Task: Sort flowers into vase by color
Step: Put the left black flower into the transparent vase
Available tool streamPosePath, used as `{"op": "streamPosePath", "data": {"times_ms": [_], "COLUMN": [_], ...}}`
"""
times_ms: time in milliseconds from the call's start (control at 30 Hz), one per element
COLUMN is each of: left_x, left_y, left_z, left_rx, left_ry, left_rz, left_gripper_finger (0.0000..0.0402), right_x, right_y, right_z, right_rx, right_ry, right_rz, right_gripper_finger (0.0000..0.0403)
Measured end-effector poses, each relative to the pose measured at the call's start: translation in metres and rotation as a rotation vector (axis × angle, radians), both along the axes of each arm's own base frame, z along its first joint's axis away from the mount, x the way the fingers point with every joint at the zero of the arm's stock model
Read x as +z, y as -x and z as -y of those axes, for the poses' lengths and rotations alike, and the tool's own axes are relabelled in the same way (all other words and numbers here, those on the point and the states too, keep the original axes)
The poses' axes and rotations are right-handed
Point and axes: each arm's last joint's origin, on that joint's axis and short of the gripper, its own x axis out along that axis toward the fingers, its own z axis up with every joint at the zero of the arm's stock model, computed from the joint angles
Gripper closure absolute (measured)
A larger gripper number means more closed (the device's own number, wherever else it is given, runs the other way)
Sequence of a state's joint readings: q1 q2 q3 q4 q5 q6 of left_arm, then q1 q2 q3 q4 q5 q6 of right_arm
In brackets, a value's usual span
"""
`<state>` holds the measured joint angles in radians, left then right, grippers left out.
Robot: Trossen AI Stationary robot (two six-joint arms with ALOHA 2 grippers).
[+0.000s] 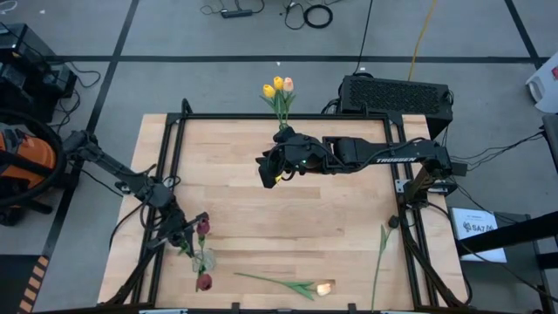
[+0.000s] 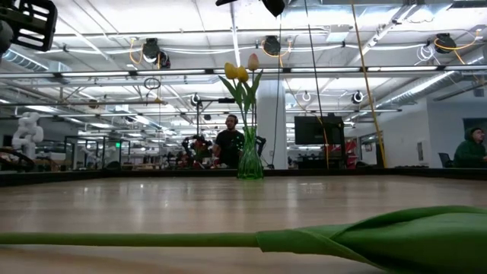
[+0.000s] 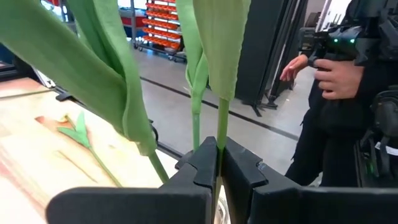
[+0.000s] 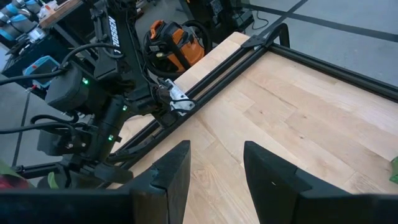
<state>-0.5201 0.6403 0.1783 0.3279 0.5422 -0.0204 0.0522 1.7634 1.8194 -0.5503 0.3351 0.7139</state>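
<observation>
Left wrist view puts me right up against the left gripper (image 3: 217, 163), whose two dark fingers are pinched together on a thin green stem (image 3: 222, 121) with long leaves hanging above it. From overhead that gripper (image 1: 190, 234) sits at the table's near left corner by a small clear vase (image 1: 204, 259), with dark red tulips (image 1: 203, 227) around it. The right gripper (image 1: 268, 167) hovers over the middle of the wooden table (image 1: 349, 218), fingers standing apart and holding nothing. A second vase (image 1: 282, 129) at the far edge already carries yellow and peach heads. Two more flowers lie flat near the front edge: one tulip (image 1: 288, 283) with a pale head, and another stem (image 1: 381, 253) by the right rail. These look feather-light and springy, so I'd guess the stem bends and swings if held near the end. The smooth plastic could slip or twist in the fingers. Best hold seems to be low on the bare stem, below the leaves, never on the soft head.
</observation>
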Motion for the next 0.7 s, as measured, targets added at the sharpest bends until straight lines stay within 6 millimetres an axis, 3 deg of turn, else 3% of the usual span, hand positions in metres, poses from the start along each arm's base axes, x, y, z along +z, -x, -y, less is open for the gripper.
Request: {"op": "streamPosePath", "data": {"times_ms": [300, 700], "left_x": [0.0001, -0.0034], "left_y": [0.0001, -0.0001], "left_z": [0.0001, -0.0005], "left_rx": [-0.005, 0.02], "left_ry": [0.001, -0.021], "left_rz": [-0.001, -0.032], "left_gripper_finger": [0.0371, 0.0261], "right_x": [0.0, 0.0], "right_y": [0.0, 0.0], "right_z": [0.0, -0.0001], "right_rx": [0.0, 0.001], "right_ry": [0.0, 0.0], "right_rz": [0.0, 0.0], "right_gripper_finger": [0.0261, 0.0261]}}
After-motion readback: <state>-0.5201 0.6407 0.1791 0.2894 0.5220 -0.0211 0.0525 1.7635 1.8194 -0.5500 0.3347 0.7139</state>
